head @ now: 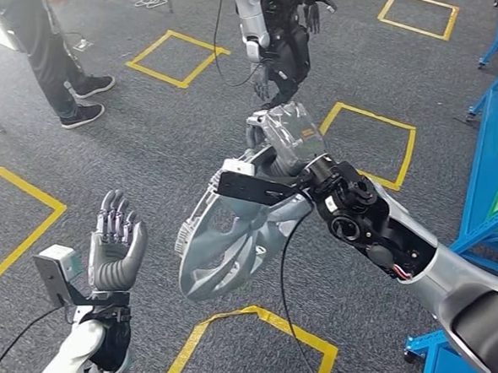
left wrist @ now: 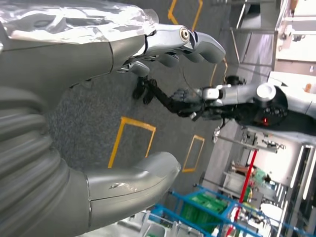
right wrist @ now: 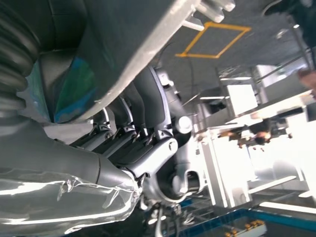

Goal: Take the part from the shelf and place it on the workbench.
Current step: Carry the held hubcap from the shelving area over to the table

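The left hand (head: pixel 116 248) is standing upright with its fingers spread, holding nothing, left of the part (head: pixel 243 237). The right hand (head: pixel 287 138) is curling its fingers around the part's rim, carrying this dull silver moulded-plastic piece, ribbed and rounded, above grey carpet (head: pixel 159 147) with yellow taped squares (head: pixel 176 58).

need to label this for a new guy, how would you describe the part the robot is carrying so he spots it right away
Start at the grey carpet floor with yellow taped squares, then follow the robot's right arm to its right hand. Hanging from it is the part: a silvery plastic moulding with ribs and openings, the only big shiny piece above the floor.
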Tool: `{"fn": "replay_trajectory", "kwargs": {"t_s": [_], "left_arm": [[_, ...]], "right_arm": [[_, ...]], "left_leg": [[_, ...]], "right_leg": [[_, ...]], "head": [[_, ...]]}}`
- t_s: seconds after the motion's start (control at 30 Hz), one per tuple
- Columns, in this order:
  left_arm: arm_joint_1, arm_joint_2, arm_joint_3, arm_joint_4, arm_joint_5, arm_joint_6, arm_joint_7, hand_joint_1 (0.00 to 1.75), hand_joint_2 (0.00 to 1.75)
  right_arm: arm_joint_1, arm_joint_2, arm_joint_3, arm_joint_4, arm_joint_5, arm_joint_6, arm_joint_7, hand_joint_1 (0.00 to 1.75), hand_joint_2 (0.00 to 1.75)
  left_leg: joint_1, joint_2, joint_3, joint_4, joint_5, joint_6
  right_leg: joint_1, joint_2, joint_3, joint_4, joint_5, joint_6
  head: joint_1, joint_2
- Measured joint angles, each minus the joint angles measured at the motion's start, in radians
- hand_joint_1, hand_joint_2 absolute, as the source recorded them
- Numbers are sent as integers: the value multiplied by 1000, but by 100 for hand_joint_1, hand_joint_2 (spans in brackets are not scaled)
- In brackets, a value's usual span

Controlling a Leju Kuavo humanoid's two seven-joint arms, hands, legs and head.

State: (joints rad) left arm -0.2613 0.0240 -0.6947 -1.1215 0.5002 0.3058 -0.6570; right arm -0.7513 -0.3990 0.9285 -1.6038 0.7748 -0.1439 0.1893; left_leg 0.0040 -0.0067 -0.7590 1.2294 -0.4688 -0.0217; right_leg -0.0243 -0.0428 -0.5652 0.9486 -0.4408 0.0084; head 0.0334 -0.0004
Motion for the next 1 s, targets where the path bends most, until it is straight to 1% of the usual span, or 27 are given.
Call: {"fn": "replay_trajectory", "kwargs": {"t_s": [0.03, 0.07, 0.1, 0.13, 0.17, 0.23, 0.27, 0.3, 0.37, 0.4, 0.43, 0.47, 0.5, 0.53, 0.57, 0.6, 0.63, 0.67, 0.73, 0.77, 0.8, 0.83, 0.87, 0.9, 0.93, 0.97, 1.0], "left_arm": [[0, 1, 0, 0, 1, 0, 0, 0, 175], [-1, 1, 0, 0, 1, 0, 0, 0, 175], [-2, 1, 0, 0, 2, 0, -1, 0, 175], [-3, 1, 0, 0, 2, 0, -1, 0, 175], [-3, 1, 0, 0, 2, -1, -2, 0, 175], [-3, 1, 0, 0, 2, -1, -3, 0, 175], [-4, 1, 0, 0, 2, -1, -4, 0, 175], [-5, 1, 0, 0, 2, -1, -5, 0, 175], [-7, -1, 0, 0, 2, -2, -7, 0, 175], [-6, -2, 0, 0, 2, -2, -7, 0, 175], [-5, -3, 0, 0, 2, -2, -7, 0, 175], [-4, -4, 0, 0, 2, -2, -7, 0, 175], [-3, -4, 0, 0, 2, -2, -8, 0, 175], [-3, -4, 0, 0, 2, -2, -8, 0, 175], [-3, -5, 0, 0, 2, -2, -9, 0, 175], [-4, -6, 0, 0, 2, -2, -10, 0, 175], [-4, -7, 0, 0, 2, -2, -11, 0, 175], [-3, -7, 0, 0, 2, -2, -11, 0, 175], [0, -6, 0, 0, 2, -2, -13, 0, 175], [1, -5, 1, 0, 2, -2, -14, 0, 175], [0, -4, 1, 0, 2, -1, -15, 0, 175], [-1, -3, 1, 0, 2, 0, -15, 0, 175], [-1, -2, 2, 0, 2, 2, -16, 0, 175], [0, -2, 2, 0, 2, 4, -16, 0, 175], [2, -1, 2, 0, 2, 6, -17, 0, 175], [4, 0, 2, 0, 2, 7, -17, 0, 175], [5, 2, 2, 0, 2, 8, -17, 0, 175]], "right_arm": [[2, 0, 0, -1, 1, 0, 0, 175, 175], [3, 0, -1, -1, 2, -1, 0, 175, 175], [3, 0, -1, -1, 3, -1, 0, 175, 175], [3, 0, -2, -1, 5, -2, 0, 175, 175], [3, 0, -2, -1, 6, -2, 0, 175, 175], [3, 0, -2, -2, 7, -2, -1, 175, 175], [3, -1, -3, -2, 7, -2, -1, 175, 175], [3, -2, -4, -2, 7, -3, -2, 175, 175], [5, -3, -6, -2, 7, -4, -3, 175, 175], [8, -4, -7, -2, 7, -4, -3, 175, 175], [13, -6, -7, -2, 7, -4, -3, 175, 175], [17, -7, -7, -2, 7, -4, -3, 175, 175], [20, -7, -7, -2, 7, -4, -3, 175, 175], [21, -8, -8, -2, 7, -4, -3, 175, 175], [21, -8, -8, -2, 7, -4, -3, 175, 175], [21, -8, -9, -2, 7, -5, -4, 175, 175], [21, -9, -10, -2, 7, -5, -4, 175, 175], [22, -9, -10, -3, 7, -5, -4, 175, 175], [22, -9, -10, -4, 7, -5, -4, 175, 175], [22, -9, -11, -5, 7, -5, -4, 175, 175], [22, -9, -11, -7, 7, -5, -4, 175, 175], [22, -10, -13, -9, 7, -4, -4, 175, 175], [22, -11, -14, -10, 7, -4, -3, 175, 175], [23, -12, -15, -10, 7, -4, -3, 175, 175], [25, -14, -16, -10, 7, -4, -3, 175, 175], [28, -14, -16, -10, 7, -4, -3, 175, 175], [31, -14, -16, -10, 7, -4, -3, 175, 175]], "left_leg": [[1, 12, 36, -71, 37, 1], [-3, 34, 76, -149, 67, 3], [-6, 51, 105, -208, 86, 7], [-10, 63, 124, -248, 96, 14], [-13, 63, 127, -257, 93, 20], [-12, 40, 127, -259, 93, 34], [-10, 30, 130, -261, 94, 41], [-8, 21, 133, -263, 94, 47], [-6, 2, 138, -265, 94, 54], [-7, -9, 138, -265, 94, 57], [-8, -22, 139, -264, 93, 57], [-9, -35, 140, -264, 93, 57], [-9, -48, 142, -264, 93, 57], [-10, -62, 144, -263, 93, 57], [-9, -74, 145, -263, 92, 56], [-10, -86, 144, -261, 91, 54], [-9, -97, 141, -260, 92, 50], [-7, -107, 137, -260, 93, 45], [-5, -124, 132, -263, 97, 34], [-8, -112, 130, -258, 91, 29], [-10, -88, 120, -236, 75, 23], [-12, -57, 99, -190, 48, 18], [-11, -26, 69, -125, 13, 13], [-8, -11, 32, -47, -22, 9], [-4, -5, 0, 18, -44, 5], [-1, -3, -17, 53, -49, 2], [1, 0, -15, 46, -34, 0]], "right_leg": [[0, -10, 4, 0, -3, 3], [2, -18, 7, 1, -7, 8], [5, -25, 9, 2, -10, 12], [9, -33, 11, 2, -13, 17], [12, -40, 12, 2, -15, 21], [11, -50, 17, 2, -22, 31], [8, -40, 14, 14, -33, 35], [6, -21, 1, 47, -55, 39], [4, 23, -61, 180, -118, 41], [5, 33, -101, 257, -146, 42], [6, 38, -132, 311, -158, 41], [6, 40, -147, 327, -150, 40], [7, 42, -140, 299, -123, 36], [6, 49, -114, 233, -80, 32], [6, 66, -81, 154, -41, 27], [5, 84, -49, 82, -13, 23], [5, 99, -28, 35, 2, 20], [7, 108, -18, 14, 2, 17], [6, 93, -11, 6, 2, 12], [3, 83, -7, 1, 4, 8], [0, 72, -3, -4, 6, 4], [-3, 60, 1, -9, 8, 0], [-2, 49, 2, -10, 8, -2], [-1, 38, 2, -10, 7, -4], [-2, 27, 3, -9, 5, -4], [-2, 16, 4, -9, 4, -4], [-3, 6, 6, -9, 1, -2]], "head": [[-1, 0], [-3, 0], [-5, 0], [-4, 0], [-2, 0], [4, 0], [7, 0], [11, 0], [22, 0], [27, 0], [31, 0], [33, 0], [36, 0], [37, 0], [39, 0], [39, 0], [38, 0], [38, 0], [36, 0], [34, 0], [28, 0], [20, 0], [13, 0], [6, 0], [3, 0], [1, 0], [-1, 0]]}}
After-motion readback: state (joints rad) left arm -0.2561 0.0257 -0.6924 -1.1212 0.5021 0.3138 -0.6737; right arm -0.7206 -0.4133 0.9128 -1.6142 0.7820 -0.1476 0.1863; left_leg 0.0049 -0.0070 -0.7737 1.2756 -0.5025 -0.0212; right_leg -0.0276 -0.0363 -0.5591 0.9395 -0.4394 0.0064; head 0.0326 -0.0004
